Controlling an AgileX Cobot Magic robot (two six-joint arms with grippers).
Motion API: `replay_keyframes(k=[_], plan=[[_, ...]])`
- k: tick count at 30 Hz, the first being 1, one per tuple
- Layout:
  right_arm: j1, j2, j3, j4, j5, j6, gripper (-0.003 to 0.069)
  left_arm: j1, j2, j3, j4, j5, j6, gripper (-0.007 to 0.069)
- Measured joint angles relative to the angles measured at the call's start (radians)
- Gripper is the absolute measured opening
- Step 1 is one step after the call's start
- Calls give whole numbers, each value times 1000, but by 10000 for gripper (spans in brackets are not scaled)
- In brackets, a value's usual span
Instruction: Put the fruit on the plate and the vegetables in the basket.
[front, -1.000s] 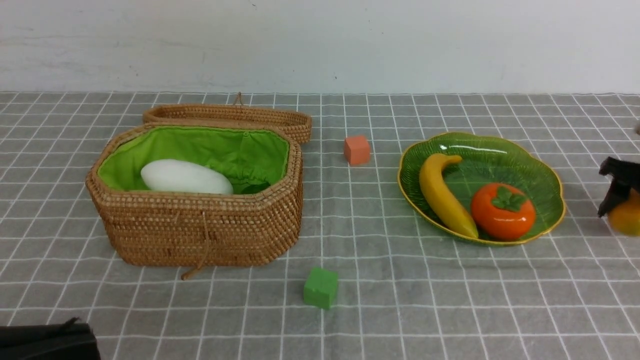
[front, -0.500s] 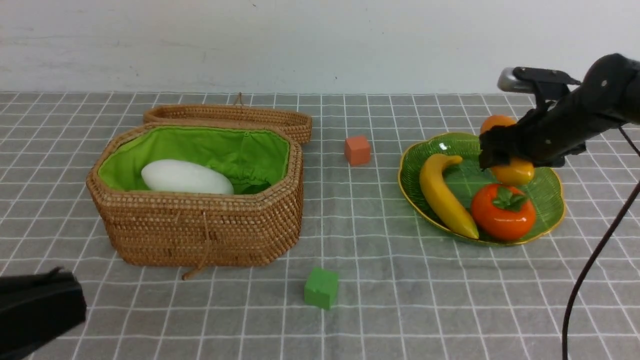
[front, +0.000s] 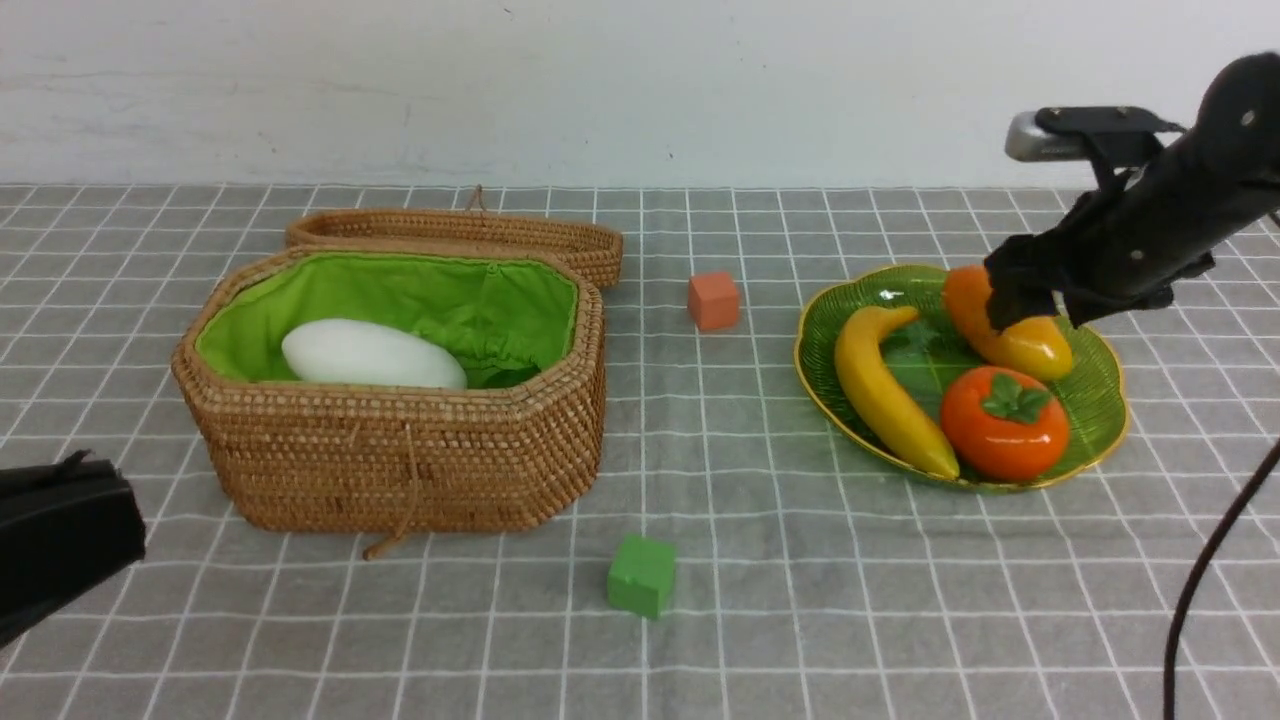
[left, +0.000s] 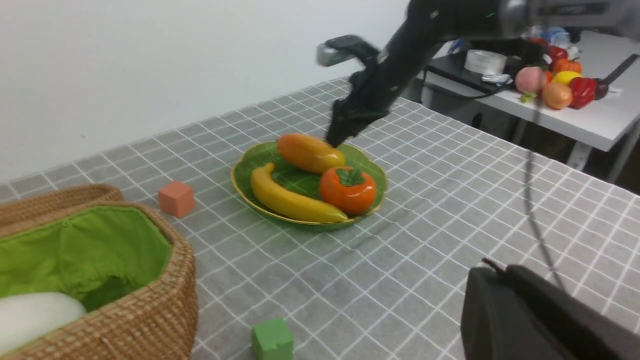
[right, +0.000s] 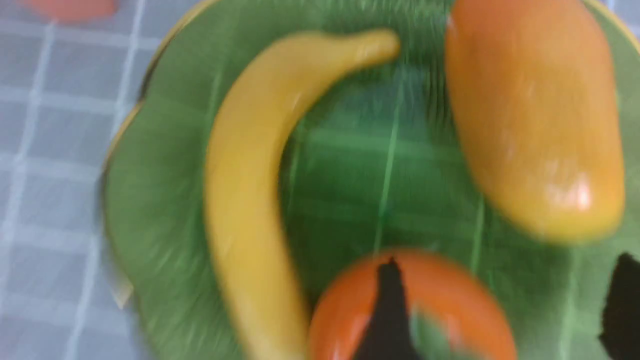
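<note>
Plate: the green leaf plate (front: 1095, 395) sits at the right of the front view and carries all three fruits.
Mango: the mango (front: 1010, 325) lies on the plate's far side, tilted, next to the banana (front: 885, 390) and just behind the persimmon (front: 1005, 422); I judge it has been set there to finish the fruit half of the job.
Right gripper: the right gripper (front: 1030, 290) hangs at the mango's upper end. In its own wrist view the two dark fingertips (right: 387, 305) stand apart with nothing between them and the mango lies clear of them, so it has let go.
Left gripper: the left gripper (front: 60, 540) is a dark shape at the lower left edge; its jaws are pressed together, empty and well apart from everything.
Basket: the basket (front: 400, 470), lid (front: 455, 235) folded back, holds the white radish (front: 370, 355); eggplant and gourd I cannot find in any view.
Cubes: orange cube (front: 714, 300) between basket and plate, green cube (front: 641, 574) nearer the camera, both left alone.
View differences: the left wrist view shows a side table (left: 575, 117) with spare toy produce, unseen from the front. The right wrist view, though blurred, is what shows the gap between fingertips and mango.
</note>
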Motion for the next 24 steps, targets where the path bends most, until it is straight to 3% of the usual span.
replay_keyframes(k=[1, 2, 5, 7, 10, 16, 21, 24], plan=[[0, -55, 4, 0, 66, 9, 371, 0, -2, 0, 21, -3, -19, -13], [0, -63, 5, 1, 86, 10, 358, 0, -3, 0, 24, -3, -19, -13], [0, -231, 90, 11, 200, 18, 124, 0, -61, 24, 70, 8, -60, -13], [0, -352, 186, 26, 233, 21, 20, 0, -144, 84, 74, 9, -72, -13], [0, -565, 363, 42, 252, 22, -15, 0, -265, 208, 75, -14, -86, -13], [1, -954, 655, 68, 277, 48, -13, 0, -376, 396, 76, -165, -91, -13], [1, -1400, 875, 51, 287, 183, -7, 0, -402, 509, 76, -255, -94, -13], [2, -1521, 922, 16, 287, 233, -7, 0, -402, 537, 76, -255, -94, -13]])
